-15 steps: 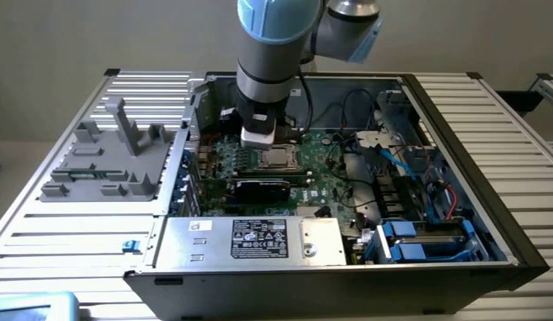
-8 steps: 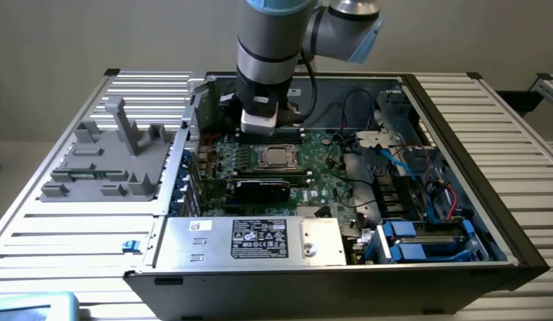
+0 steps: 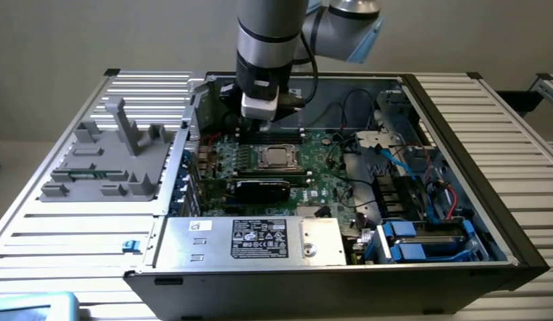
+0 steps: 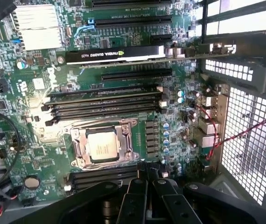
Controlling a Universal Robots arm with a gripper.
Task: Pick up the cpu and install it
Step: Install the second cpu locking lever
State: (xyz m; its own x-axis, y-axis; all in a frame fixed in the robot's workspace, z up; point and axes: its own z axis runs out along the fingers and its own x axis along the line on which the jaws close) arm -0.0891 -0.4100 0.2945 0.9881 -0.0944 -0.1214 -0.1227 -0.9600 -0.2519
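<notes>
Jaws closed, empty, above seated cpu

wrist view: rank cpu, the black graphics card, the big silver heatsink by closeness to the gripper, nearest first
Gripper is shut, empty, over the motherboard.
1. cpu – seated in its socket, just ahead of the fingertips.
2. graphics card – standing in its slot, beyond the memory slots.
3. silver heatsink – far corner of the board, past the card.

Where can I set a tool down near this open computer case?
Bare slatted metal table lies on the exterior view's right of the black computer case, and in front of the grey plastic fixture. Inside the case, green motherboard and cables crowd everything.
</notes>
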